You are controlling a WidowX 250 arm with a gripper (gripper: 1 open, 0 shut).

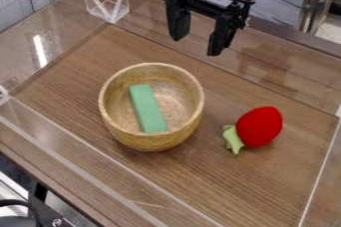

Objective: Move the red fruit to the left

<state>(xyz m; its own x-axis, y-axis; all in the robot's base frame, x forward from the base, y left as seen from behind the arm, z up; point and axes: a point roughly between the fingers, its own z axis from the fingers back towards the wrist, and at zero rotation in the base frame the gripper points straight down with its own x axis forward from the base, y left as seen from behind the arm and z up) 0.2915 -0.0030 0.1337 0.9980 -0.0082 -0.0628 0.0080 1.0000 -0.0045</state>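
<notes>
The red fruit (pixel 257 126) is a small rounded toy with a green leafy end pointing toward the bowl; it lies on the wooden table at the right. My gripper (pixel 197 31) hangs above the back of the table, pointing down, well behind and to the left of the fruit. Its two black fingers (pixel 174 19) stand apart with nothing between them, so it is open.
A wooden bowl (pixel 152 106) with a green rectangular block (pixel 147 108) inside sits left of the fruit. Clear plastic walls (pixel 40 42) border the table. A clear plastic stand (pixel 106 4) is at the back left.
</notes>
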